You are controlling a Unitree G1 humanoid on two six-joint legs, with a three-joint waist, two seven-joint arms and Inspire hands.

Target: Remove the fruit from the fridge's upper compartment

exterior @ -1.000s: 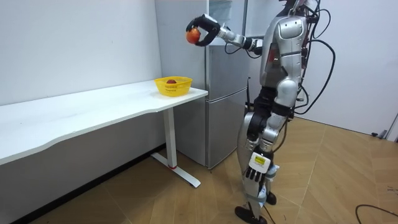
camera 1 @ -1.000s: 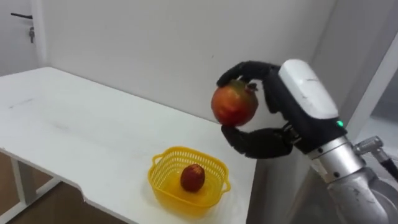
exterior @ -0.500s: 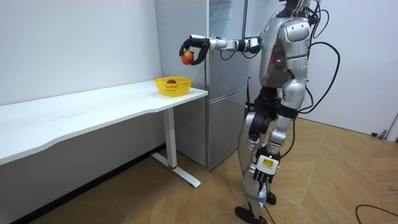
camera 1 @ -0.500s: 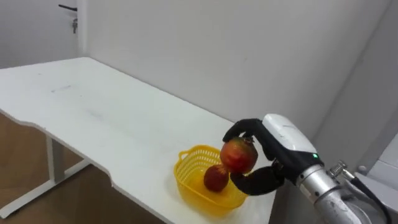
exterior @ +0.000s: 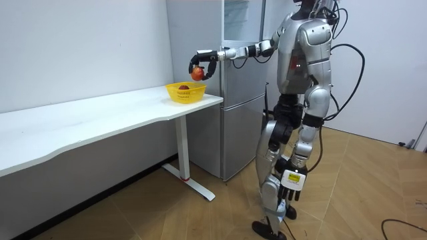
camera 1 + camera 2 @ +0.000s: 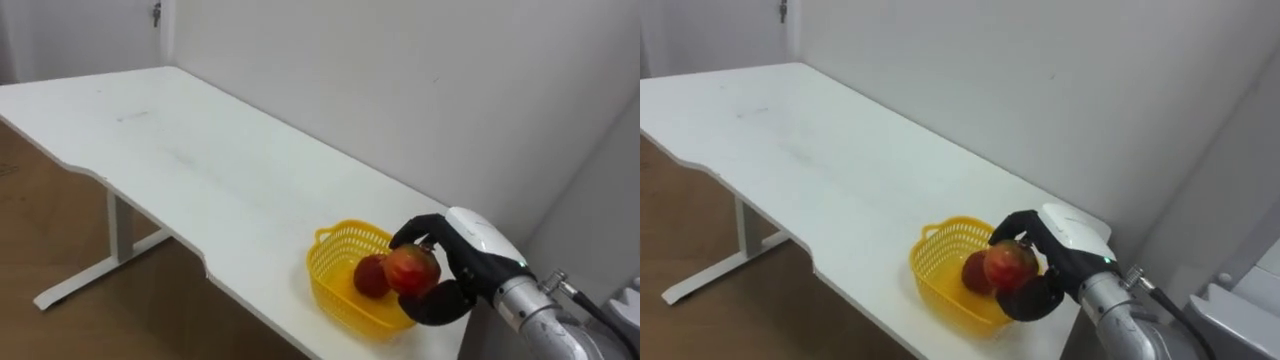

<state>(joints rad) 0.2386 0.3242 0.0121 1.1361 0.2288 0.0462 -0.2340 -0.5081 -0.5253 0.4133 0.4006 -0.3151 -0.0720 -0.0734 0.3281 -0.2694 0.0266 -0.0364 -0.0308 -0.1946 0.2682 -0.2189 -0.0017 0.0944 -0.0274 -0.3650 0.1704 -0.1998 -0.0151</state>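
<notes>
The right hand (image 6: 470,262), low at the right of the left eye view, had its dark fingers and thumb curled round a red fruit (image 6: 412,270). It held the fruit clear of the table, just above the right-hand rim of a yellow basket (image 6: 335,278). Inside the basket lay a second red fruit (image 6: 370,277), just beside the held one and partly hidden behind it. The basket stood near the right end of a long white table (image 6: 200,160) that ran up toward the upper left of the frame, along a pale wall. In the room view the robot stood upright before a tall grey fridge (image 5: 237,100) at the table's end, its right arm stretched out level over the basket, while the left hand (image 5: 285,193) hung low beside its leg.
</notes>
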